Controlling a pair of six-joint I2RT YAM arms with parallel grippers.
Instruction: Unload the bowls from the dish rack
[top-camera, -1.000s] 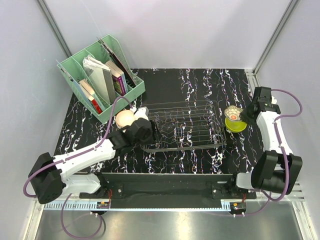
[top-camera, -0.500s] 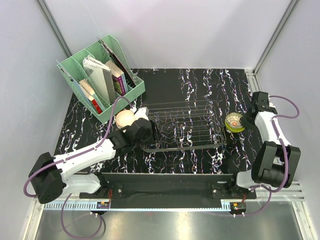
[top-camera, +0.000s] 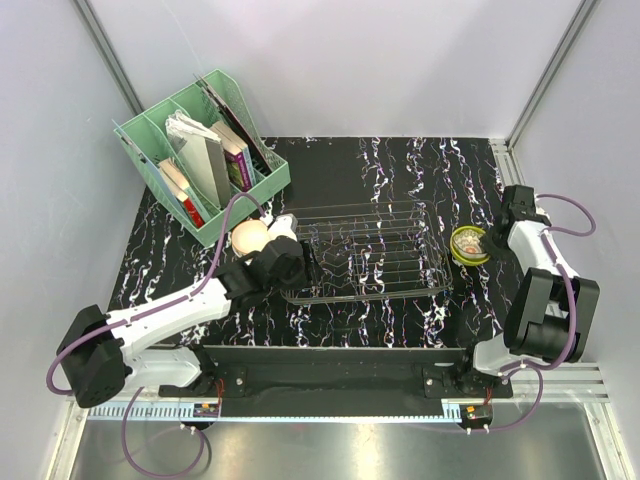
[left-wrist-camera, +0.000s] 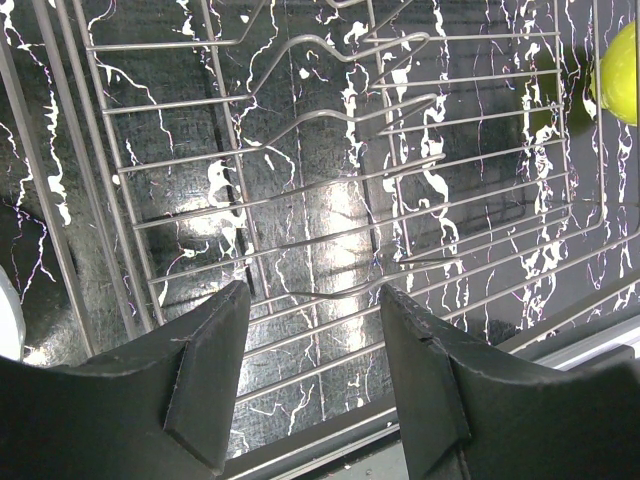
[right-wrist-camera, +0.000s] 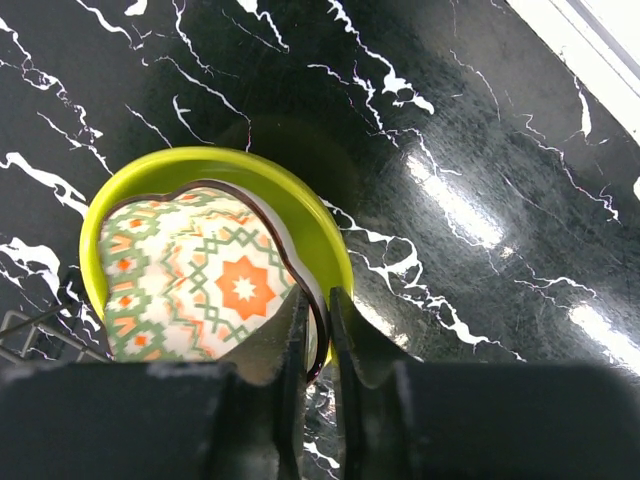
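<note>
The left end effector (left-wrist-camera: 312, 330) hangs spread and empty over the left end of the dish rack (top-camera: 370, 250), which holds no bowls. A tan bowl (top-camera: 250, 237) sits just beside it on the bench (top-camera: 400, 165). The right end effector (right-wrist-camera: 318, 310) pinches the patterned bowl (right-wrist-camera: 200, 280) by its rim, nested in the yellow-green bowl (right-wrist-camera: 300, 200) just right of the rack, apparently to stack them. Bare bench lies beyond, and the bench's right edge is near.

Top external camera: fixed high on the near side of the dish rack (top-camera: 365, 250), facing down and away, rack central in frame.

Left wrist camera: close over the rack's left part, looking across its wires toward the right.

Right wrist camera: very close, steeply down on the patterned bowl (right-wrist-camera: 200, 285) nested in the yellow-green bowl (right-wrist-camera: 300, 215), just right of the rack.

All three views share the yellow-green bowl.
</note>
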